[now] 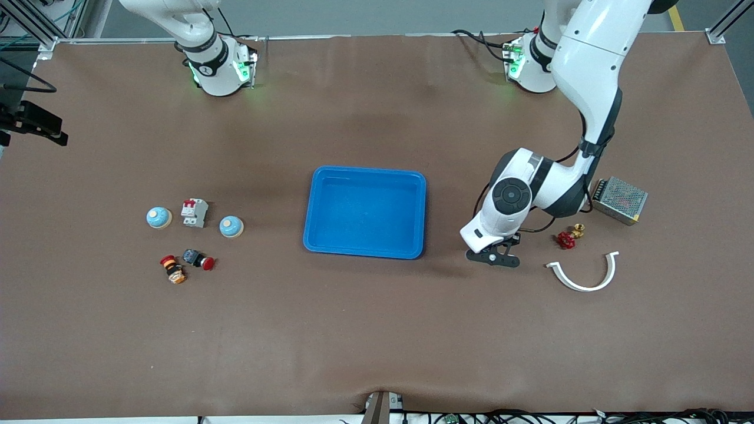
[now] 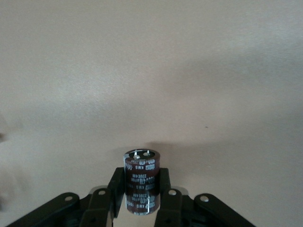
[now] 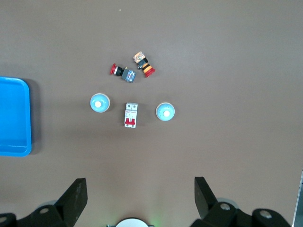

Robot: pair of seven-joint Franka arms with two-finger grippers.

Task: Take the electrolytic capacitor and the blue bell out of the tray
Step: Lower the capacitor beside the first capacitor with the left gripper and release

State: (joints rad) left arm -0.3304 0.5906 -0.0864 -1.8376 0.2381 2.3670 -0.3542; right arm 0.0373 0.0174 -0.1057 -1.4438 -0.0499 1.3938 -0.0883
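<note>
Left wrist view, capacitor (image 2: pixel 141 182) btwn claw (image 2: pixel 140 195) fingers

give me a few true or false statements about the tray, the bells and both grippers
1. The left gripper is shut on the capacitor. True.
2. The blue tray holds a bell. False: nothing lies in it.
3. A breaker sits between the two bells. True.
4. The right gripper grips a bell. False: it is open, holding nothing, high over its end of the table.
5. The left gripper is over the tray. False: it is beside it, toward the left arm's end.
</note>
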